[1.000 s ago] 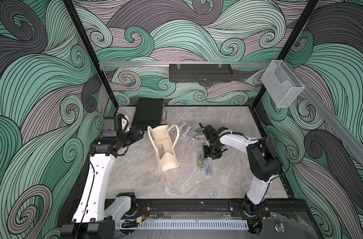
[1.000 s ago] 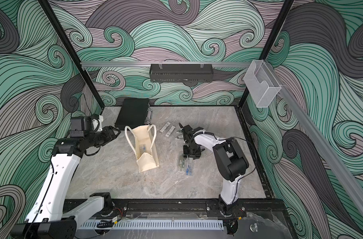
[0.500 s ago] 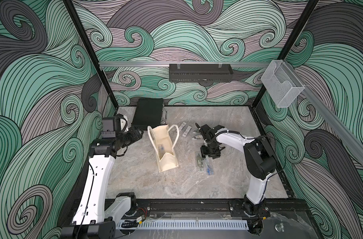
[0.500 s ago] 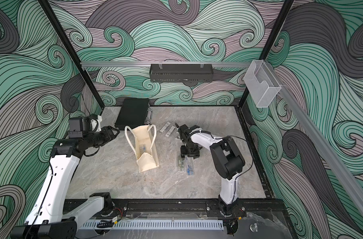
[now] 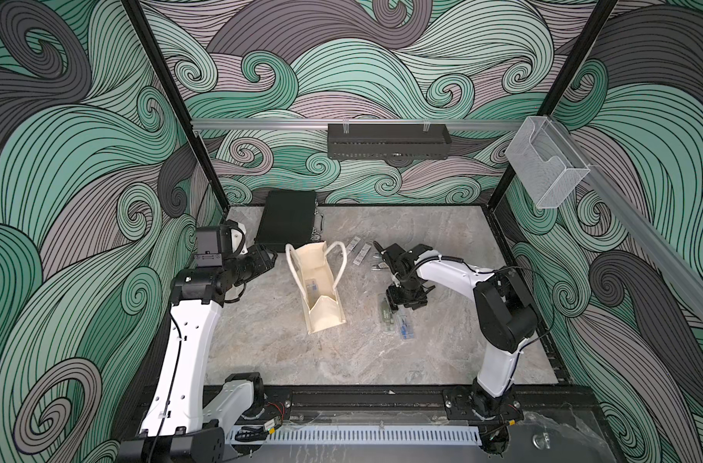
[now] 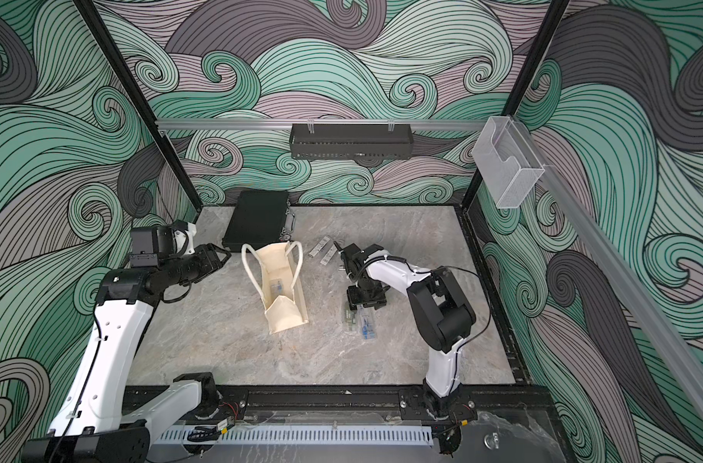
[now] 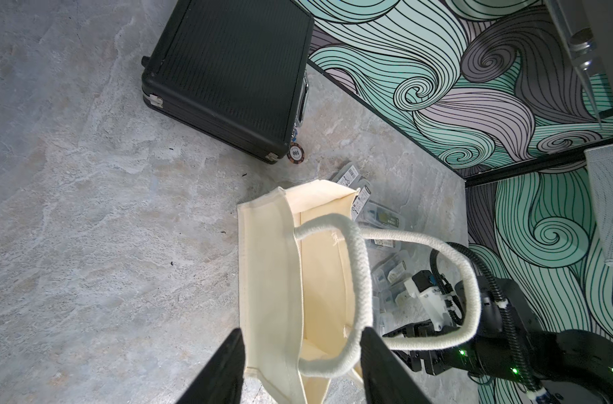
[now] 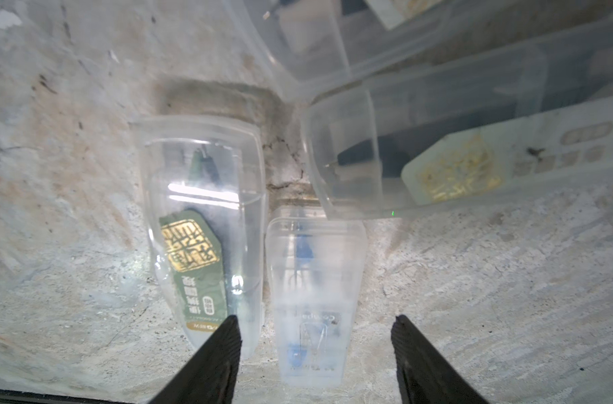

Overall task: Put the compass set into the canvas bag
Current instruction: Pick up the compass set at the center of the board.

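Right pincer (image 8: 315, 318) hangs open over the clear compass set (image 8: 315, 266) on the counter (image 8: 71, 210), right of the canvas bag (image 5: 322, 280); close off-centre and you may snag the green-labelled case (image 8: 207, 245) just beside it.

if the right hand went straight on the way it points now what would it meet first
Probably the clear case with the blue compass, which lies straight ahead of the open right hand; depth is unclear.
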Motion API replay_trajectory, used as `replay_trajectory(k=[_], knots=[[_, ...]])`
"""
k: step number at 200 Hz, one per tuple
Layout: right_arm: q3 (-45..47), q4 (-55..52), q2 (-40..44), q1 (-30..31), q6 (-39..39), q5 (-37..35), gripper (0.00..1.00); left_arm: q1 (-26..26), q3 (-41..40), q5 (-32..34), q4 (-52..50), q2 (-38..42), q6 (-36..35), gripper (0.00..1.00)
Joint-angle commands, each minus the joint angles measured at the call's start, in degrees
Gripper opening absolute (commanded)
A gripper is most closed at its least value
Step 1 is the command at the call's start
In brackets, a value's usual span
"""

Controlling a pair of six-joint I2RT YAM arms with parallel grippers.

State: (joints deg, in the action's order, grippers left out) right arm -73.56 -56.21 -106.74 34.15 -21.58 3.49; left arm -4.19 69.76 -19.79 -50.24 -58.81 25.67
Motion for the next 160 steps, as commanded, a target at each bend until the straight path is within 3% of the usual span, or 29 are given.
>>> replay_trajectory(k=[1,87,160], knots=[[1.6,-0.8,0.3,0.0,-0.7,-0.9,0.69,-0.4,2.4,-2.1,-1.5,-0.7,-1.8,0.55],[5.2,2.9,-1.0,0.2,-0.7,-1.2,0.66,-0.5,1.0,-2.8,-1.9,1.2,-1.7,0.55],[8.0,7.9,-3.2,0.1,-0.2,-0.1,0.56,-0.4,0.1,-1.5,-2.7,2.6,-1.4,0.55]])
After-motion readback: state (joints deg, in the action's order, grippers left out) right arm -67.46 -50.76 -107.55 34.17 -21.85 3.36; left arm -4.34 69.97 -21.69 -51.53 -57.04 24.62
